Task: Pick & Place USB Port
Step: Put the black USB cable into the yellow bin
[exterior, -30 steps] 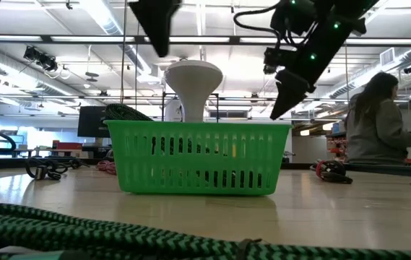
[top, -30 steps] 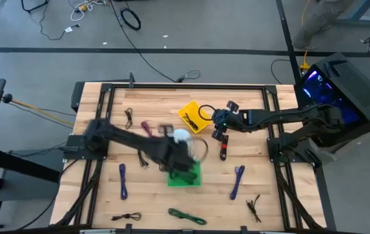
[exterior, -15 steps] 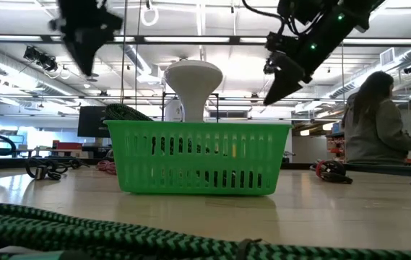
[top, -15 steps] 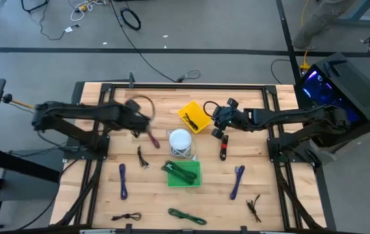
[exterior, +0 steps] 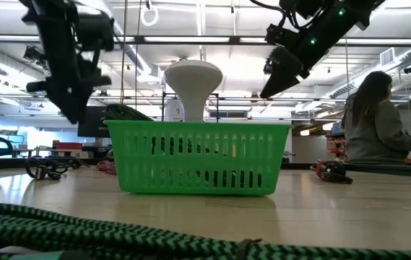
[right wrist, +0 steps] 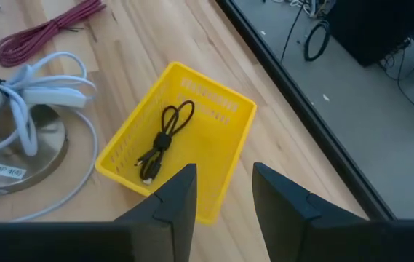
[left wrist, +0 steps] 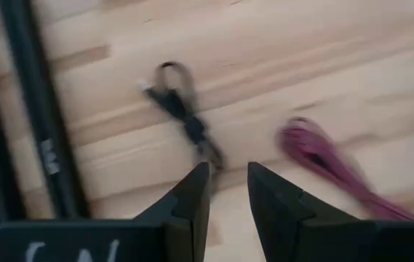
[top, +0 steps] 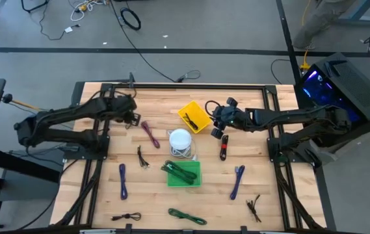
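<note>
High view: USB port lies unobstructed.

Clearance around the USB port on the worktop.

Port lies on bare wood, nothing touching it. Right hand hangs above its far end, jaws slightly parted, empty. Toward the middle: white lamp with looped cable, then green basket, both near. Yellow tray just beside the right hand. Purple strap lies nearer the front, apart. Open wood on the port's right, up to the frame rail. Left hand well apart, over the far left.
</note>
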Robot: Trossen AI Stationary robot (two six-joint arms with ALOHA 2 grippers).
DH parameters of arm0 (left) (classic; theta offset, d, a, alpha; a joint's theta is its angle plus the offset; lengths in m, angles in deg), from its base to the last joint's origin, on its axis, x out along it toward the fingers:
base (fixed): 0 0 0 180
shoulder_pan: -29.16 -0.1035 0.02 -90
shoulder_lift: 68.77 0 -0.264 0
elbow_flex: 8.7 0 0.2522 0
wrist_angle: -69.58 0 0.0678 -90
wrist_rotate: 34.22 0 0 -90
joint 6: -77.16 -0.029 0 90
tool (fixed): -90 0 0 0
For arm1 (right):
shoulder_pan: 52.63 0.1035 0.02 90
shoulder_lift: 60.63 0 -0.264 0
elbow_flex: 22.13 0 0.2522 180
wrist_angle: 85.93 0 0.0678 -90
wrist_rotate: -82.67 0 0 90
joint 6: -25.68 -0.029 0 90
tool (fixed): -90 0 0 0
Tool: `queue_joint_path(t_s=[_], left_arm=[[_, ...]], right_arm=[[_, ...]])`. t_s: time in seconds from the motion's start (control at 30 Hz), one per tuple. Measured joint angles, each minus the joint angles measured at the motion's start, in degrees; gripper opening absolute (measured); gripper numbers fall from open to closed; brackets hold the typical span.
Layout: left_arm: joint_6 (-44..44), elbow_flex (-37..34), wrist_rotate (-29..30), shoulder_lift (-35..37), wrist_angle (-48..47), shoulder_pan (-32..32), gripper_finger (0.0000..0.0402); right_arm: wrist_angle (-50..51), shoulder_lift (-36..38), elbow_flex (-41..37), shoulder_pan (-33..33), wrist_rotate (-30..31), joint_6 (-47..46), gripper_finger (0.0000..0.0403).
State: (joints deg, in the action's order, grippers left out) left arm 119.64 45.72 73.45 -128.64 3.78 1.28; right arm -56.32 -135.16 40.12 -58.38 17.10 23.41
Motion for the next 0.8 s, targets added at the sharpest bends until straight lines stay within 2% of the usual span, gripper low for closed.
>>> queue_joint_path(t_s=[0.23,0.4,0.57,0.8], left_arm=[[-4.2,-3.5,-5.6,-3.5,4.9,-8.7,0.0108],[-4.1,-4.5,-7.6,-6.0,7.6,-10.3,0.0145],[-1.4,-4.6,-7.1,-9.5,9.2,-10.6,0.0182],[0.0,-4.6,-7.0,-15.8,12.7,-10.6,0.0197]], right_arm=[[-0.1,0.0,0.0,2.5,0.0,0.0,0.0135],[-0.1,0.0,0.0,3.4,0.1,0.4,0.0135],[-0.1,0.0,0.0,4.0,0.1,0.4,0.0135],[0.0,0.0,0.0,5.5,0.2,0.8,0.0135]])
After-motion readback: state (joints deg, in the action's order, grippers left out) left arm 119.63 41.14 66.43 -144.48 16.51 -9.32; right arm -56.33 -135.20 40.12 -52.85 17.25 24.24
